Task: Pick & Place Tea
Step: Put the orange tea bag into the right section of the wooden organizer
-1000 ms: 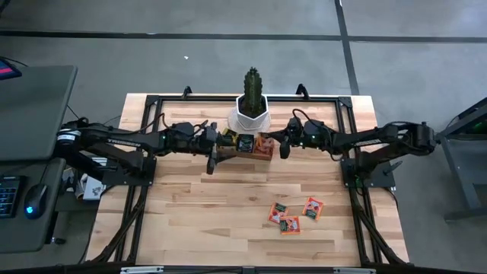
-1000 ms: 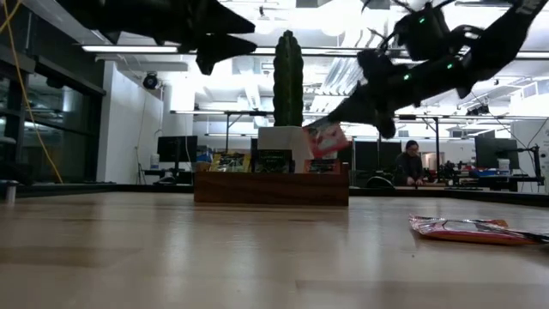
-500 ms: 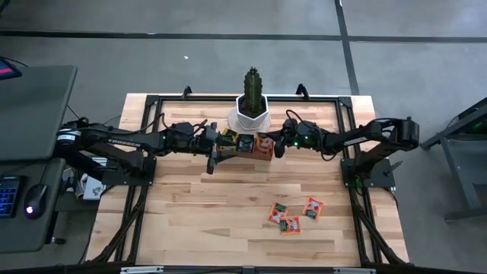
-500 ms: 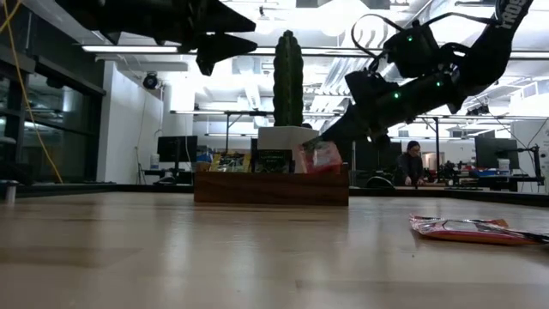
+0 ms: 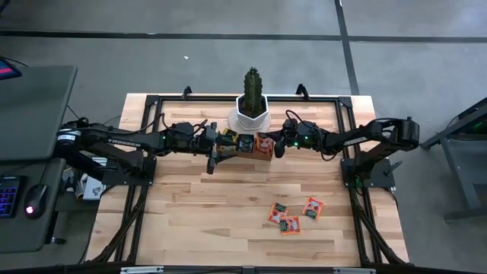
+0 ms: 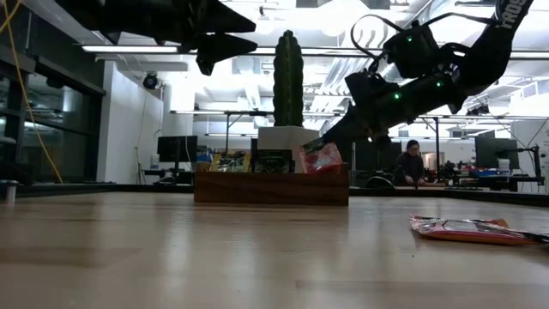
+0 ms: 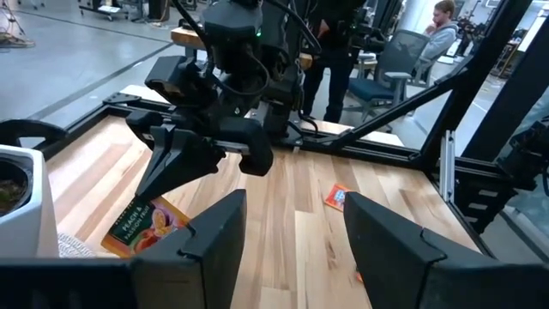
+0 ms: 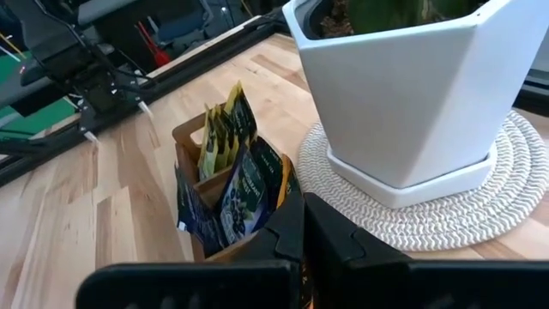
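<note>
Now right gripper (image 6: 319, 148) pinches orange-red sachet (image 6: 321, 158), labelled, flat, over tray (image 6: 271, 188); left gripper (image 7: 287, 227) half open.

Tray (image 5: 245, 148) before planter (image 5: 250, 116); loose sachets (image 5: 293, 213) close together.

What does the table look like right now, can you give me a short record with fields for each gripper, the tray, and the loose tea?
right gripper: shut on an orange sachet, at the tray's right end
left gripper: open, holding nothing, above the tray's left end
tray: wooden, in front of the cactus pot; yellow-green and dark sachets stand in it
loose sachets: three orange ones flat on the table, near the right front
</note>
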